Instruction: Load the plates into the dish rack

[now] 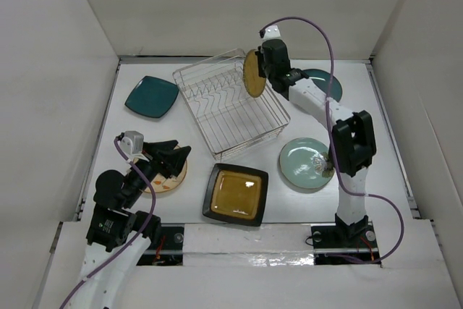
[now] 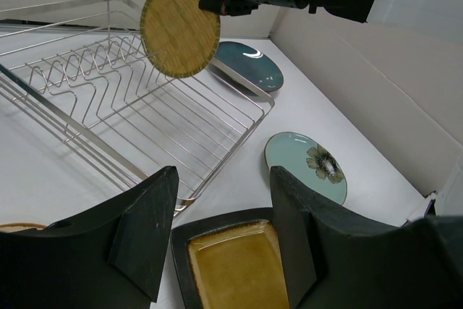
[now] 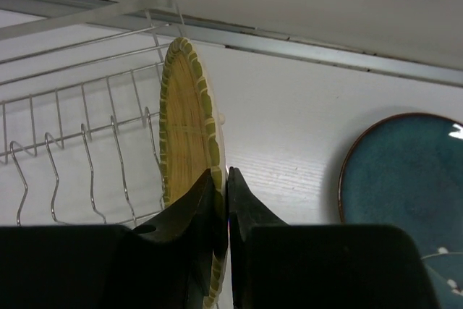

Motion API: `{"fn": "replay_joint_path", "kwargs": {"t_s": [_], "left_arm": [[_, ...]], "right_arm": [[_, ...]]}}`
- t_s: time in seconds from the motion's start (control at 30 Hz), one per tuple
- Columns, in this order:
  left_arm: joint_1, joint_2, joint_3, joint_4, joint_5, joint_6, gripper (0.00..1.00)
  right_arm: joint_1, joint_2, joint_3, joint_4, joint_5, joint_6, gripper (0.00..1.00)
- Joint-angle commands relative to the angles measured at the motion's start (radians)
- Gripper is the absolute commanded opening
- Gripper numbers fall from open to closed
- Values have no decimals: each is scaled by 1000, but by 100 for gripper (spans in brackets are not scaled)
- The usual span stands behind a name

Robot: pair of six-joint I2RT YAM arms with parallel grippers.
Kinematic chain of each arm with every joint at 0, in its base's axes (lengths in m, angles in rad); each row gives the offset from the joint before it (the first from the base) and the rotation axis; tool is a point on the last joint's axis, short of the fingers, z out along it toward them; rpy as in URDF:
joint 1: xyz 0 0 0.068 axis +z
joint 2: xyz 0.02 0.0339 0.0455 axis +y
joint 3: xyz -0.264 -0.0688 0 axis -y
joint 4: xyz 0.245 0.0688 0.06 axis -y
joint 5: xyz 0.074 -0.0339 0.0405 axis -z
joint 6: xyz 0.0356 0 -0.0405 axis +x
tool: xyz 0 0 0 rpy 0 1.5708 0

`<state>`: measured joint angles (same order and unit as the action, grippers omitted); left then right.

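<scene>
White table (image 1: 376,106) inside white-walled booth. Dish rack (image 1: 231,106) near centre, toward 12 o'clock, no plate seated in it yet. Right gripper (image 3: 226,186) pinched tight on rim of yellow plate (image 1: 253,74), held on edge above rack's 1 o'clock corner; upright probably so it slots between tines. Left gripper (image 2: 224,179) half open, empty, above cream plate (image 1: 172,177) at 8 o'clock.

No legible text or markings anywhere.

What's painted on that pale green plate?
A dark flower, on the pale green plate; clearest in the left wrist view.
</scene>
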<state>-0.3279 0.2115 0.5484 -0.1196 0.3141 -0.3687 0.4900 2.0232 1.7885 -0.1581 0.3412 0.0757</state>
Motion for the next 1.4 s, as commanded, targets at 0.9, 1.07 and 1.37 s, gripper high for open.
{"fn": "replay_joint_path", "kwargs": {"t_s": [0.9, 1.07, 1.37], "left_arm": [[-7, 25, 1, 37, -9, -3, 50], [-7, 6, -1, 40, -7, -1, 50], [-7, -4, -5, 54, 23, 5, 0]], "right_arm": [[90, 13, 184, 103, 166, -160, 75], [90, -332, -318, 246, -14, 167, 56], [206, -844, -1102, 330, -343, 508, 0]]}}
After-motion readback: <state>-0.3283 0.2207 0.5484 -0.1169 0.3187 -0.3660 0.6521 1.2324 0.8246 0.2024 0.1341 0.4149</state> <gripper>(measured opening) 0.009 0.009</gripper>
